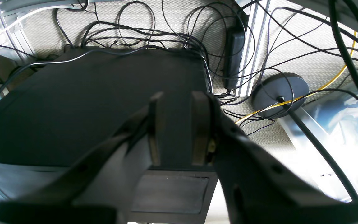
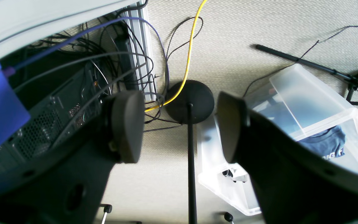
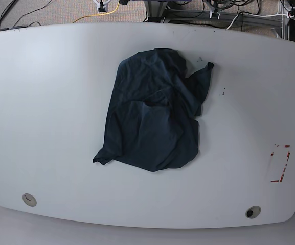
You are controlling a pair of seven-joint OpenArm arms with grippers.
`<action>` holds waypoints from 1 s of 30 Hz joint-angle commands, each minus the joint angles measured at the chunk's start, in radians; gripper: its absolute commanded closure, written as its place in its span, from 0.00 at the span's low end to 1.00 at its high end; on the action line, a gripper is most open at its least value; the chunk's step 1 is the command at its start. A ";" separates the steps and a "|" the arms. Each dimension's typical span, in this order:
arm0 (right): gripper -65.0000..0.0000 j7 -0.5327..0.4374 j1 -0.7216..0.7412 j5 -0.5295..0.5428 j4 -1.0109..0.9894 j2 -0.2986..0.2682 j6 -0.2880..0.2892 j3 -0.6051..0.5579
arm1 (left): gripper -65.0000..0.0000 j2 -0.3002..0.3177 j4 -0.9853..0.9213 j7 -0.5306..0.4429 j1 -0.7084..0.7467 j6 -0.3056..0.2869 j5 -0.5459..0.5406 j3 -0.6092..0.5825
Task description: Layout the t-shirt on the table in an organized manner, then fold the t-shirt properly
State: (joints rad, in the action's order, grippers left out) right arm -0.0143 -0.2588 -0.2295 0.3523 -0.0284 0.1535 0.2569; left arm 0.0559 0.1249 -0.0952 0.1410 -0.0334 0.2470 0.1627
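A dark navy t-shirt [image 3: 152, 117] lies crumpled in a heap near the middle of a large white tabletop [image 3: 45, 102], seen from the overhead base view. The heap runs longest from the far edge toward the near edge, leaning slightly toward the near left of that view. One sleeve or corner pokes out at the far right of the heap, and another corner trails out at the near left.

Neither arm shows in the overhead view, so which arm is nearer the shirt cannot be told. Both wrist cameras look at the floor rather than at the tabletop, which suggests both arms are parked off to the side, well apart from the garment.

The left gripper [image 1: 176, 127] has its jaws set a narrow gap apart with nothing between them; beyond them sits a black computer case [image 1: 89, 102] amid tangled cables. The right gripper [image 2: 179, 124] has its jaws spread wide and empty; below them are a round black stand base [image 2: 190, 101], a yellow cable [image 2: 188, 56] and a clear plastic bin [image 2: 306, 124] with blue cloth in it.

The tabletop around the shirt carries only two round grommet holes [image 3: 253, 212] at the near edge and a red tape mark [image 3: 280, 163] to the right. Nothing appears to block a reach to the shirt.
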 commanded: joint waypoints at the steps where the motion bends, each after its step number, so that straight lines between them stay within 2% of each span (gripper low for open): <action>1: 0.48 0.001 -0.010 0.006 0.011 0.000 0.003 0.002 | 0.81 0.001 0.002 0.011 0.001 0.001 0.006 -0.004; 11: 0.56 0.002 -0.009 0.002 0.010 0.003 0.004 0.002 | 0.81 0.001 -0.002 0.008 -0.006 -0.002 0.007 0.000; 23: 0.83 -0.002 0.000 0.008 -0.007 0.002 0.004 0.006 | 0.81 0.002 0.005 0.012 -0.006 -0.005 0.006 0.002; 30: 0.82 -0.005 -0.004 0.008 0.005 0.000 0.008 0.004 | 0.81 0.002 0.002 0.012 -0.008 -0.005 0.004 0.002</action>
State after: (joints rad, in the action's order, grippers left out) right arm -0.0147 -0.2539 -0.2283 0.3523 -0.0254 0.1570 0.2607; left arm 0.0555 0.1261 -0.0837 0.1299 -0.0376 0.2504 0.1635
